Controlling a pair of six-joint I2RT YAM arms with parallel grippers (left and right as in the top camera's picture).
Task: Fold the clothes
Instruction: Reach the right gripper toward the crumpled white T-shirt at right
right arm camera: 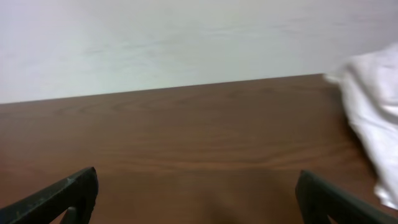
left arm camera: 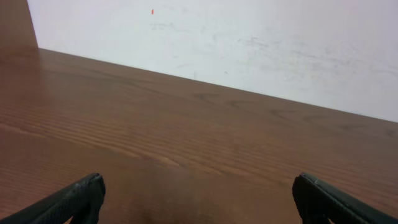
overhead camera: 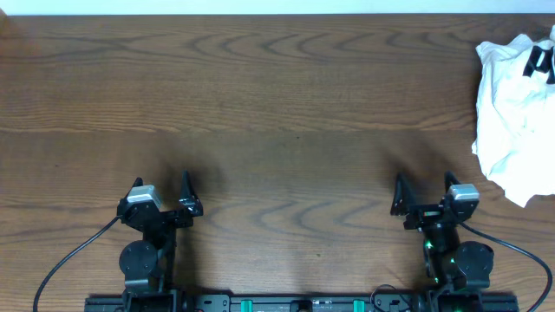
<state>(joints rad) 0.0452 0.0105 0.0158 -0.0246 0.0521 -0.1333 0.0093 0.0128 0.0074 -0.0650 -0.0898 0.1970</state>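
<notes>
A crumpled white T-shirt [overhead camera: 516,113] with black lettering lies bunched at the far right edge of the wood-grain tabletop [overhead camera: 277,104]. It is ahead and to the right of the right tool [overhead camera: 423,178] and apart from it. The left tool [overhead camera: 161,180] sits farther off. Both tools stand with fingers spread wide, holding nothing. A pale wall [left arm camera: 249,43] backs the tabletop.

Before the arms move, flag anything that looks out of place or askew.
The white T-shirt lies crumpled at the far right of the table, partly outside the overhead view, its black lettering bunched up. Nothing else stands out.
</notes>
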